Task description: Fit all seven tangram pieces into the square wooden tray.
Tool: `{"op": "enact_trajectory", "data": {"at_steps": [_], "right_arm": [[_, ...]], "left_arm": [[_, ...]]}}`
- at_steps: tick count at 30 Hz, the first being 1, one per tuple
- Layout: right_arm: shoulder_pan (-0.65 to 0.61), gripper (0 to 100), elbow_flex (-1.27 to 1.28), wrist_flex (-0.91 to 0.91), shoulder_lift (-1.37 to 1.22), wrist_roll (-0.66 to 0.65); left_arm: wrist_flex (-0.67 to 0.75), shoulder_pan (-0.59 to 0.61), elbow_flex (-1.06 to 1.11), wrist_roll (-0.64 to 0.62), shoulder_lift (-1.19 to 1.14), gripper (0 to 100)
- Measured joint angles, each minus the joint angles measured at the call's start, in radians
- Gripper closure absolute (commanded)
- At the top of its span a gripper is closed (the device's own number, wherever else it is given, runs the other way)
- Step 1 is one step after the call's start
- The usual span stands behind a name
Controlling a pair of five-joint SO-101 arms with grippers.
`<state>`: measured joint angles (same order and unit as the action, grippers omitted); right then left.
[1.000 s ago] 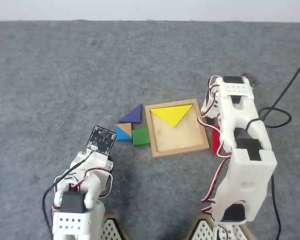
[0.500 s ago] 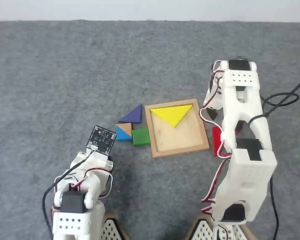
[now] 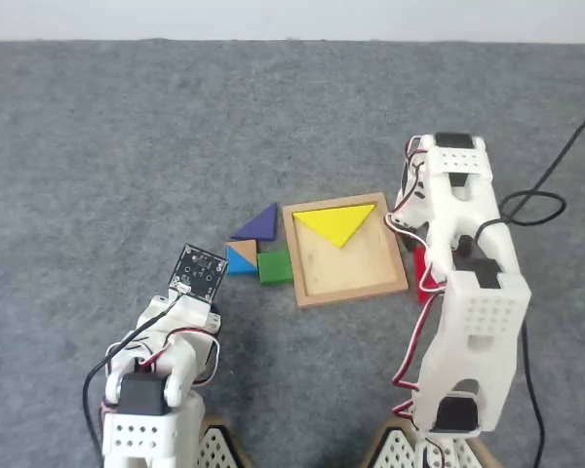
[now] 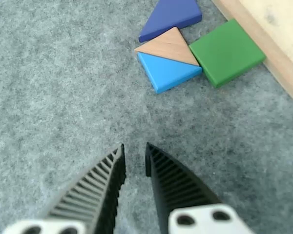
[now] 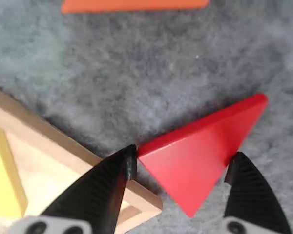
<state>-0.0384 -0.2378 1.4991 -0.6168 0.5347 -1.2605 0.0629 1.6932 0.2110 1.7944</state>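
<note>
Straddling the red triangle (image 5: 200,151), my right fingers (image 5: 105,190) stand open. One tip is at the corner nearest the wooden tray (image 5: 63,146), and the other is just beside the opposite edge. I judge the grasp not yet made.

To do it well, I'd turn my wrist a little before closing, so both pads meet flat edges. As it is, one rides on a point, where the piece could squirt out or twist. That tip also sits close to the tray's rim, so I'd lift straight up before crossing over.

From the high view, the red triangle lies on the grey surface right of centre, against the tray's right side. The yellow triangle (image 3: 333,222) takes the tray's upper part and the wood below it is bare, so I'd aim there.

My right wrist view gives the contact at the edges, plus an orange piece (image 5: 132,5) along the top of its frame. My left wrist view shows my left fingers (image 4: 100,185) drawn almost together over bare surface, holding nothing. In its upper right the green square (image 4: 227,51), blue triangle (image 4: 168,72), tan triangle (image 4: 168,45) and dark blue triangle (image 4: 173,13) sit clustered.
</note>
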Motion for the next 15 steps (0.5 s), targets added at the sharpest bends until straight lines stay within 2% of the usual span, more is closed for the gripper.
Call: {"op": "enact_trajectory", "data": {"at_steps": [11, 15], "right_arm": [[0.000, 71.2, 0.000, -0.003, -0.006, 0.000], [0.000, 77.5, 0.000, -0.003, -0.035, 0.000]], "left_arm": [[0.000, 0.000, 0.000, 0.000, 0.000, 94], [0.000, 0.000, 0.000, 0.000, 0.000, 94]]}}
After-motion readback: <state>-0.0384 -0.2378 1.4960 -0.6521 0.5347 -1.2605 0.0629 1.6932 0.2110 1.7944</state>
